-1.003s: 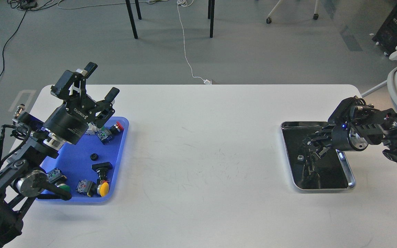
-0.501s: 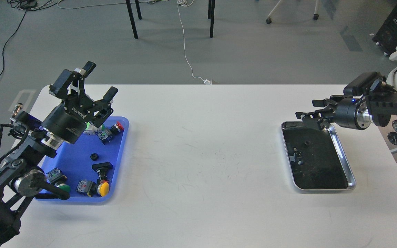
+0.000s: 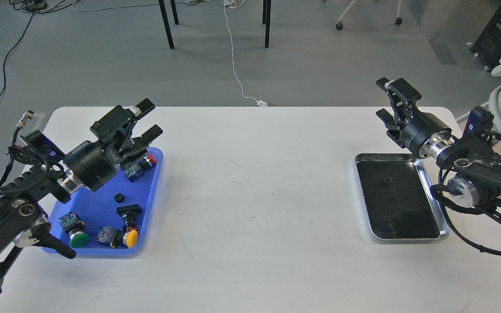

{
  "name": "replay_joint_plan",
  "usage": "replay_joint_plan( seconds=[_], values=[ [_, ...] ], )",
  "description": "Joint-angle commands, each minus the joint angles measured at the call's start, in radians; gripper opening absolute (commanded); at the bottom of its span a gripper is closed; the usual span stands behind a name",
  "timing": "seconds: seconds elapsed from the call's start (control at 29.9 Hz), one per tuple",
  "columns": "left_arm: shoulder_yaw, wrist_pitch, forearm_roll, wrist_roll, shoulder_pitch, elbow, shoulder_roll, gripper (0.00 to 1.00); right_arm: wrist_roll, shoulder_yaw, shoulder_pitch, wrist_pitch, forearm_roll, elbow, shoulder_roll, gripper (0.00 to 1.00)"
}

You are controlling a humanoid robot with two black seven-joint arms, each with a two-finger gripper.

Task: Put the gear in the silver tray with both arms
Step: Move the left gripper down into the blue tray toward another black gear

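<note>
One small gear (image 3: pixel 387 180) lies in the silver tray (image 3: pixel 435 201); no writing legible.

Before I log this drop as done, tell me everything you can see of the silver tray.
The silver tray is a rectangular, shiny, metal-looking tray with rounded corners, a raised polished rim and a dark, mirror-like floor. It lies flat on the white table, near its right edge, slightly skewed. One small dark round part lies on its floor near the far end; the floor otherwise looks bare. No gripper touches it: the right gripper is raised beyond its far edge, open.
</note>
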Motion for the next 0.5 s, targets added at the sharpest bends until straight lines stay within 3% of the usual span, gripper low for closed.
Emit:
replay_joint_plan(
  seconds=[0.0,0.2,0.47],
  values=[
    [0.019,0.003,0.313,0.0,-0.033,-0.018,0.101,0.98,0.0,0.104,-0.067,0.048,0.089,0.007,0.026,0.97],
    [0.173,0.012,0.714,0.0,-0.14,-0.024,0.302,0.97,0.0,0.135,-0.102,0.054,0.09,0.009,0.033,0.97],
    [0.63,0.0,0.812,0.0,-0.471,0.06,0.313,0.95,0.0,0.135,-0.104,0.05,0.089,0.015,0.026,0.97]
  ],
)
